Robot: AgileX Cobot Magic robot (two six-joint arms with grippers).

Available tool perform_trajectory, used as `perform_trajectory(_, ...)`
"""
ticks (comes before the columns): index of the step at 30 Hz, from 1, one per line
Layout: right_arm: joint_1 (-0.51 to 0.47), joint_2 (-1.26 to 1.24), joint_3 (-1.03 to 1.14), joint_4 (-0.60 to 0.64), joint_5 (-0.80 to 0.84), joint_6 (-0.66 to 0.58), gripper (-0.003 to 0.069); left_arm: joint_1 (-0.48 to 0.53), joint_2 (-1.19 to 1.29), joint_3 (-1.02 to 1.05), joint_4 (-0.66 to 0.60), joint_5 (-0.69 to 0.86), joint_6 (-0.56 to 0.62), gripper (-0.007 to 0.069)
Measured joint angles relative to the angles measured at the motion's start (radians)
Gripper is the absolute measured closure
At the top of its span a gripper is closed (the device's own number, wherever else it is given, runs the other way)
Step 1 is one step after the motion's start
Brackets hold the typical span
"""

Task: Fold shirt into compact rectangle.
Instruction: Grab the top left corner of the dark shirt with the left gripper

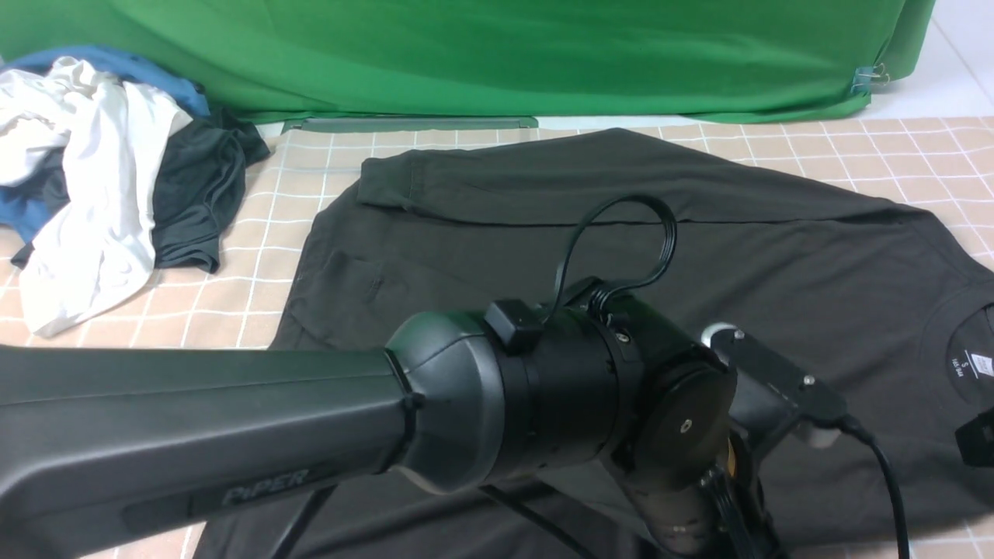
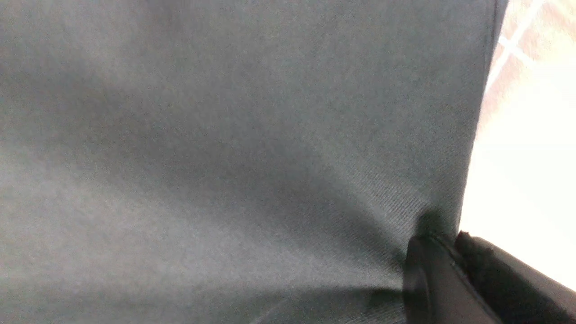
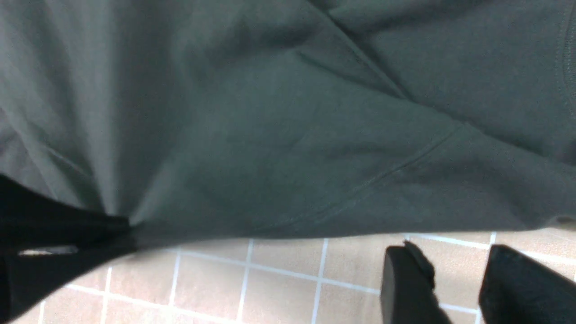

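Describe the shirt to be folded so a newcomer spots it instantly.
In front of the green backdrop, a peach checked table fills the view. The shirt lies spread across its middle and right. Unlike the crumpled clothes pile at far left, it is large, black, long-sleeved, with a white neck label.

shirt (image 1: 699, 256): black, plain; reads dull grey-green in the wrist views
neck label (image 1: 980, 363): white
table cover (image 1: 893, 155): peach squares, thin white grid lines
backdrop (image 1: 466, 54): solid green
heap of clothes (image 1: 101, 178): white, blue and dark grey pieces
left arm (image 1: 194, 419): dark grey shell, black joint
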Motion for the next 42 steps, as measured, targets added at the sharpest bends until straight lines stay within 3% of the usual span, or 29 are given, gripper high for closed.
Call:
perform_trajectory(10,0.000,0.000,0.000,0.000,0.003,0.001,0.0378,-0.064,0.000,0.000,-0.035,0.014,-0.013,0.0599)
perform_trajectory(16,0.000,0.000,0.000,0.000,0.003,0.010,0.0378,-0.062,-0.001,-0.048,-0.029,0.073,-0.033,0.0486)
perform_trajectory(21,0.000,0.000,0.000,-0.001,-0.007,0.024,0.0378,-0.014,-0.032,-0.213,0.018,0.252,-0.049,0.0388)
perform_trajectory(25,0.000,0.000,0.000,-0.001,-0.009,0.027,0.0378,0.108,-0.069,-0.335,0.141,0.392,-0.129,0.0425)
perform_trajectory(29,0.000,0.000,0.000,-0.001,-0.012,0.027,0.0378,0.395,-0.055,-0.434,0.182,0.420,-0.160,0.0569)
perform_trajectory(32,0.000,0.000,0.000,-0.001,-0.012,0.031,0.0378,0.584,-0.005,-0.471,0.195,0.373,-0.164,0.0608)
perform_trajectory(38,0.000,0.000,0.000,-0.001,-0.021,0.046,0.0378,0.852,0.158,-0.523,0.146,0.273,-0.165,0.0584)
perform_trajectory(42,0.000,0.000,0.000,-0.001,-0.027,0.063,0.0378,0.952,0.275,-0.559,0.086,0.224,-0.151,0.0471)
